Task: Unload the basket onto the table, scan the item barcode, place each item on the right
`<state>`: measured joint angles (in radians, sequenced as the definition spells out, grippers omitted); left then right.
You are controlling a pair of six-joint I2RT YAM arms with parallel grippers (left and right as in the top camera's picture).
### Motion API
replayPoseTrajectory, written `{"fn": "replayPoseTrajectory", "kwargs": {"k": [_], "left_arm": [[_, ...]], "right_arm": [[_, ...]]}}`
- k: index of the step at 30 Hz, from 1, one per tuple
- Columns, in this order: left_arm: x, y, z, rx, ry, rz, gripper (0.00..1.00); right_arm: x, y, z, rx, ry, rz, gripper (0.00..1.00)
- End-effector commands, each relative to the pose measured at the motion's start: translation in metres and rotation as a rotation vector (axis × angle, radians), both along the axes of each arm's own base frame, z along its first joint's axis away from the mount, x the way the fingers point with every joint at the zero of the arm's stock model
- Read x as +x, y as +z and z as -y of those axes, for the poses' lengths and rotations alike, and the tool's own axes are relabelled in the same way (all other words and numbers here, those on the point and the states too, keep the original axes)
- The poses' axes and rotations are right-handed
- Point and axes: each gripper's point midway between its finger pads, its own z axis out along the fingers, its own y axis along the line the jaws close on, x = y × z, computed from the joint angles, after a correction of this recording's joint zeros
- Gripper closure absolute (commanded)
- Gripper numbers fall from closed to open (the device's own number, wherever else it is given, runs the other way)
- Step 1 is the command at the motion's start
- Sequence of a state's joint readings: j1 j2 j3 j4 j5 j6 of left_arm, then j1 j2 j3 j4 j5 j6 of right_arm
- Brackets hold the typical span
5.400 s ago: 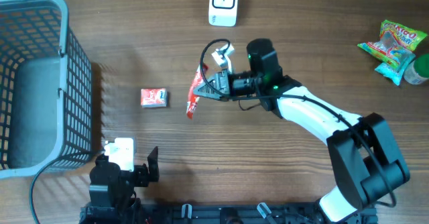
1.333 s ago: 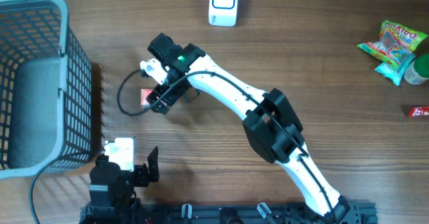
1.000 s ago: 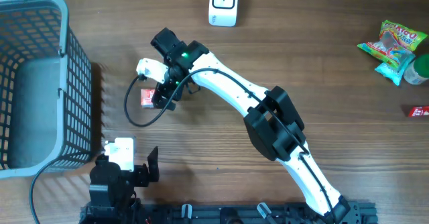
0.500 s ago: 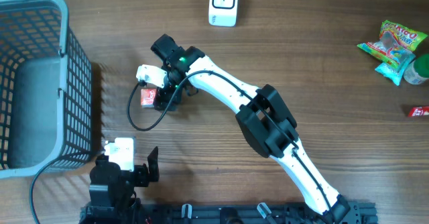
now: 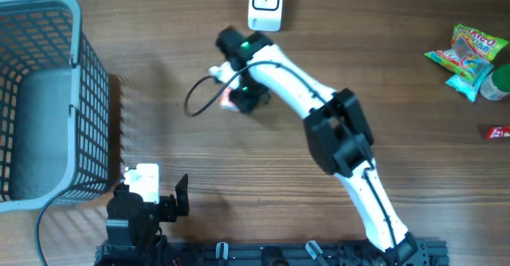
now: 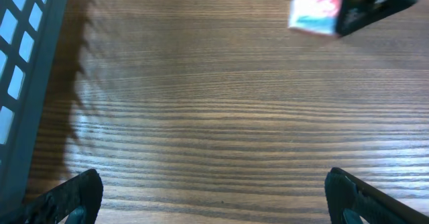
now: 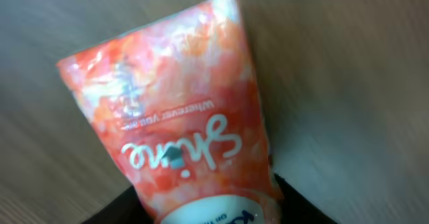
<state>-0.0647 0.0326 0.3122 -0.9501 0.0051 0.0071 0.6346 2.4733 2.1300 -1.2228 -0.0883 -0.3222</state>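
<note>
packet [image 7: 181, 117], red and white, at the right gripper [image 5: 243, 99], jaws half open. a second ago it lay left of centre. now carried right and farther off, near the scanner [image 5: 265, 3]. barcode pass likely next. left gripper [image 6: 214, 197] wide open, idle at near edge.

Your right arm [image 5: 295, 71]: glossy white links, bulky black joint housings, small green light [image 5: 246, 46] near wrist, thin black cable [image 5: 188, 105] looping off it. Your left arm [image 5: 131, 218]: all black, white block [image 5: 143, 174] on top, textured black fingers [image 6: 77, 192].
</note>
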Motion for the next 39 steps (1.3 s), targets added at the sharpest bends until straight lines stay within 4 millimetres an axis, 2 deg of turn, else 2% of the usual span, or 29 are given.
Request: {"fn": "replayPoseTrajectory", "kwargs": {"k": [1, 4, 5, 6, 7, 10, 13, 16, 19, 23, 28, 31, 32, 35, 39], "left_arm": [[0.0, 0.0, 0.0, 0.013, -0.009, 0.005, 0.0], [0.0, 0.0, 0.0, 0.013, -0.009, 0.005, 0.0], [0.0, 0.0, 0.0, 0.013, -0.009, 0.005, 0.0], [0.0, 0.0, 0.0, 0.013, -0.009, 0.005, 0.0], [0.0, 0.0, 0.0, 0.013, -0.009, 0.005, 0.0], [0.0, 0.0, 0.0, 0.013, -0.009, 0.005, 0.0], [0.0, 0.0, 0.0, 0.013, -0.009, 0.005, 0.0], [0.0, 0.0, 0.0, 0.013, -0.009, 0.005, 0.0], [0.0, 0.0, 0.0, 0.013, -0.009, 0.005, 0.0], [0.0, 0.0, 0.0, 0.013, -0.009, 0.005, 0.0], [0.0, 0.0, 0.0, 0.013, -0.009, 0.005, 0.0], [0.0, 0.0, 0.0, 0.013, -0.009, 0.005, 0.0], [0.0, 0.0, 0.0, 0.013, -0.009, 0.005, 0.0], [0.0, 0.0, 0.0, 0.013, -0.009, 0.005, 0.0], [0.0, 0.0, 0.0, 0.013, -0.009, 0.005, 0.0]], "right_arm": [[0.024, 0.057, 0.029, 0.003, -0.201, 0.107, 0.0], [0.021, 0.097, 0.019, 0.086, -0.31, 0.142, 0.0], [0.02, 0.113, 0.013, 0.125, -0.441, 0.155, 0.0], [0.018, 0.121, 0.01, 0.148, -0.566, 0.148, 0.0], [0.015, 0.126, 0.01, 0.162, -0.793, 0.113, 0.0], [0.001, 0.113, 0.016, 0.107, -1.357, -0.024, 0.0], [0.004, 0.092, 0.005, 0.117, -1.619, -0.07, 0.0], [0.014, 0.064, -0.007, 0.161, -1.618, -0.062, 0.0], [0.018, 0.039, 0.007, 0.092, -1.655, 0.007, 0.0], [0.019, 0.022, 0.01, 0.06, -1.673, 0.004, 0.0], [0.027, -0.001, -0.004, 0.094, -1.626, -0.03, 0.0], [0.015, -0.023, 0.002, 0.011, -1.609, -0.053, 0.0], [0.008, -0.028, 0.009, -0.041, -1.606, -0.047, 0.0], [0.002, -0.026, 0.032, -0.136, -1.57, 0.04, 0.0], [0.011, -0.012, 0.048, -0.155, -1.346, 0.132, 0.08]]}}
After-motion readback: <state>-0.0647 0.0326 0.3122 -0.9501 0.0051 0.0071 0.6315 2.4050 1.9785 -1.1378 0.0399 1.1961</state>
